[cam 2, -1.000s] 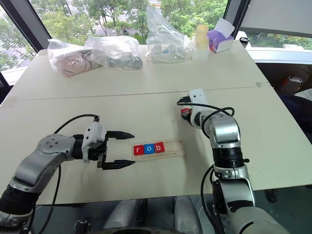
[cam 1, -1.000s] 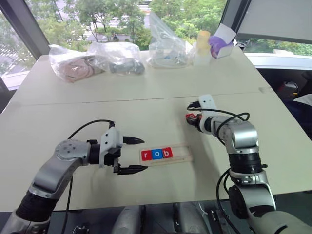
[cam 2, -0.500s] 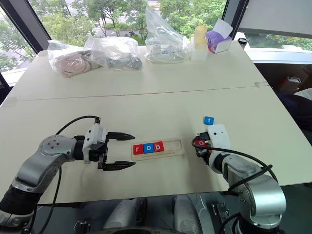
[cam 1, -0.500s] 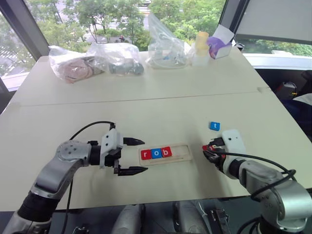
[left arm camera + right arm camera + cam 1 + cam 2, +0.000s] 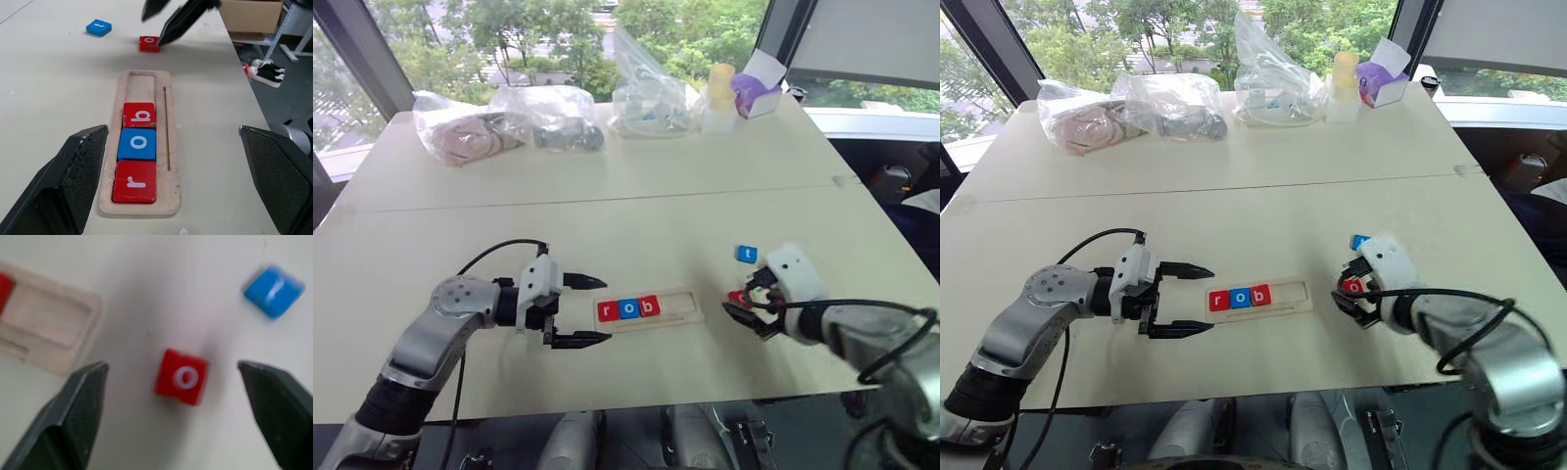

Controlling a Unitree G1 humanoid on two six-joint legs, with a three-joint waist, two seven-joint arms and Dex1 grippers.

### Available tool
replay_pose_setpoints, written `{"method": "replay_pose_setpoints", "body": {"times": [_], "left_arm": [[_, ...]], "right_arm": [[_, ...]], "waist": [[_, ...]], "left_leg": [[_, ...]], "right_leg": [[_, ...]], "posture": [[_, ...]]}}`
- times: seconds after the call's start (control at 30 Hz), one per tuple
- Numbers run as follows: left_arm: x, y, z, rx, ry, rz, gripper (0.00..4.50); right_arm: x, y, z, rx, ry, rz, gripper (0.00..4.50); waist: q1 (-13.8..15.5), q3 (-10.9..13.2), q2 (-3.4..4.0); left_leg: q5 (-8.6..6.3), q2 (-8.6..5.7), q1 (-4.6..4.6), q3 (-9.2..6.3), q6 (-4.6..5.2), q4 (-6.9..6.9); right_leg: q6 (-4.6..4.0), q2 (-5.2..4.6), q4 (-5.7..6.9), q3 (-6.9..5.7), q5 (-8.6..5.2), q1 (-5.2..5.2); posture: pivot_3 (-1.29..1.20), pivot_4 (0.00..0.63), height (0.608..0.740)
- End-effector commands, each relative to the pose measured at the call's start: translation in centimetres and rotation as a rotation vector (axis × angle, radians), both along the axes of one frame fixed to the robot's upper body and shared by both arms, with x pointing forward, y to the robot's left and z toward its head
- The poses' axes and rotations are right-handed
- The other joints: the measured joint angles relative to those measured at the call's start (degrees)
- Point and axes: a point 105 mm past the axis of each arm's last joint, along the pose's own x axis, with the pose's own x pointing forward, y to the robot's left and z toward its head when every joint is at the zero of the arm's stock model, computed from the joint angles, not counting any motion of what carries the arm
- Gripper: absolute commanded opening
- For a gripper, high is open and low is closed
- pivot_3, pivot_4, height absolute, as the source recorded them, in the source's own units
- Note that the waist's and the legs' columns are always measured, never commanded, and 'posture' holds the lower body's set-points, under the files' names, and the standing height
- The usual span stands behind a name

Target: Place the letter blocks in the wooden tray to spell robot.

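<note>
- Tray (image 5: 651, 306): pale wooden strip lying flat on the counter (image 5: 607, 225), near its front edge, between the two arms.
- Tiles in tray: red "r" (image 5: 135, 181), blue "o" (image 5: 138, 143) and red "b" (image 5: 139, 115) sit side by side at the tray's left end, touching one another; the groove's right part is bare wood.
- Loose red "o" tile (image 5: 181, 377): flat on the counter just beyond the tray's right end, apart from it, letter facing up.
- Loose blue "t" tile (image 5: 745, 254): on the counter near the red "o" tile, farther from the robot, not touching it.
- Left end effector (image 5: 584, 310): beside the tray's left end, pointing along it; fingers spread wide, nothing between them.
- Right end effector (image 5: 1349, 295): above the loose red "o" tile; in the right wrist view its fingers (image 5: 73, 416) stand wide apart either side of the tile, clear of it, gripping nothing.
- Back of counter: clear plastic bags (image 5: 646, 83) with contents, a pale yellow bottle (image 5: 719, 93) and a purple-and-white box (image 5: 756, 88).
</note>
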Motion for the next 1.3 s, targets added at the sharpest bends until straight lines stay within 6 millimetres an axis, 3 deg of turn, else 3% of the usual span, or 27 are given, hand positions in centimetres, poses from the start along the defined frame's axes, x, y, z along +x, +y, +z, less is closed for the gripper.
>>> {"method": "replay_pose_setpoints", "body": {"times": [0.03,0.13,0.3,0.43,0.73,0.97,1.07,1.13,1.3], "left_arm": [[0.2,-0.2,0.8,-0.009,-0.039,-0.004,4.5],[0.4,-0.3,0.9,-0.012,-0.042,-0.004,4.5],[0.5,-0.4,1.2,-0.014,-0.053,0.002,4.5],[0.3,-0.3,1.3,-0.017,-0.057,0.012,4.5],[0.1,-0.2,1.2,-0.017,-0.057,0.034,4.5],[0.3,-0.2,1.3,-0.014,-0.061,0.031,4.5],[0.3,-0.2,1.3,-0.013,-0.061,0.029,4.5],[0.3,-0.2,1.3,-0.014,-0.059,0.026,4.5],[0.2,-0.3,1.3,-0.014,-0.056,0.018,4.5]], "right_arm": [[0.8,0.5,1.8,-0.026,-0.109,0.314,4.47],[0.9,-0.9,0.7,-0.125,-0.074,0.491,4.47],[2.5,-3.1,-0.9,-0.205,-0.001,0.644,4.47],[3.9,-3.5,-2.3,-0.221,0.014,0.691,4.47],[4.1,-3.4,-3.8,-0.228,0.068,0.742,4.47],[4.1,-2.6,-2.9,-0.202,0.043,0.749,1.09],[4.5,-1.4,-1.6,-0.202,-0.026,0.767,1.1],[4.1,1.1,-0.2,-0.166,-0.067,0.838,1.1],[3.3,4.5,-0.1,-0.139,-0.074,0.935,1.1]], "waist": [[0.0,0.0,-0.04],[0.0,0.0,-0.08],[-0.2,0.1,-0.06],[-0.2,0.1,-0.05],[0.1,0.1,-0.04],[0.0,0.1,-0.04],[0.0,0.1,-0.04],[0.0,0.1,-0.02],[0.3,0.1,-0.02]], "left_leg": [[0.0,0.0,0.03,0.0,0.01,-0.02],[-0.02,0.01,0.04,0.01,0.03,-0.01],[-0.03,-0.01,0.04,0.05,0.04,0.05],[-0.03,0.02,0.09,0.03,0.04,0.01],[-0.04,-0.03,0.03,-0.01,0.02,0.0],[-0.03,-0.02,0.05,-0.01,0.02,0.02],[-0.03,-0.02,0.05,-0.02,0.02,0.03],[-0.03,-0.02,0.05,-0.01,0.02,0.02],[-0.03,-0.01,0.03,-0.03,0.01,0.01]], "right_leg": [[0.03,0.0,-0.03,-0.02,-0.01,0.05],[0.15,-0.01,-0.09,-0.05,0.02,0.12],[0.15,-0.05,-0.12,0.01,0.04,0.13],[0.12,-0.02,-0.07,0.05,0.04,0.1],[0.11,-0.08,-0.06,0.07,0.04,0.06],[0.09,-0.08,-0.05,0.08,0.04,0.07],[0.09,-0.08,-0.04,0.08,0.04,0.07],[0.1,-0.09,-0.04,0.11,0.04,0.05],[0.1,-0.08,0.01,0.13,0.05,-0.01]], "posture": [[0.0,0.15,0.74],[0.0,0.15,0.74],[0.0,0.15,0.74],[0.0,0.15,0.74],[0.0,0.15,0.74],[0.0,0.15,0.74],[0.0,0.15,0.74],[0.0,0.15,0.74],[0.0,0.15,0.74]]}}
